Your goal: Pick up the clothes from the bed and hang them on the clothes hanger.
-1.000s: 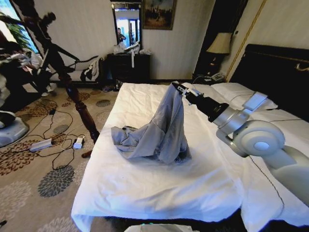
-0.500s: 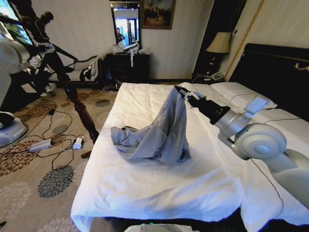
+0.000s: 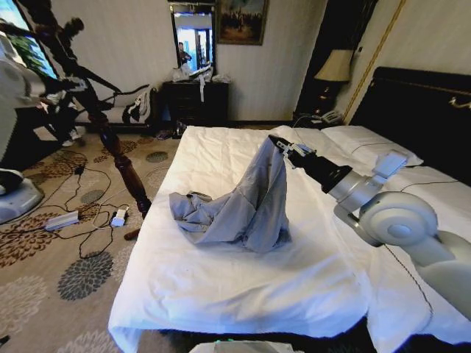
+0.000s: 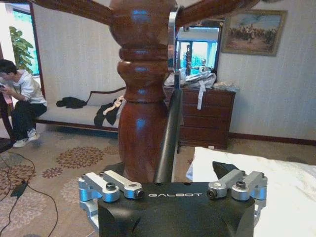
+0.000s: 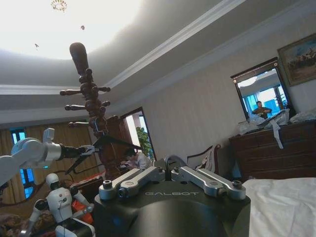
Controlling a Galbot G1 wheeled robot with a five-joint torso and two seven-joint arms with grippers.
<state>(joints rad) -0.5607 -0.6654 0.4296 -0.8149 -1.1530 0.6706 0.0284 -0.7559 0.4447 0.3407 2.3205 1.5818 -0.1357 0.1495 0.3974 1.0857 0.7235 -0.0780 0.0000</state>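
We see the clothes [image 3: 239, 206] heaped mid-bed [image 3: 221, 287], their peak pinched in our right gripper [image 3: 275, 141], the rest spilling below and to the left of its jaws; the pillows [image 3: 353, 143] lie right of those jaws; the wooden stand [image 3: 110, 140] rises off the bed's left side; our left gripper [image 5: 89, 149] reaches to the stand, its post [image 4: 143, 98] just ahead of the jaws.
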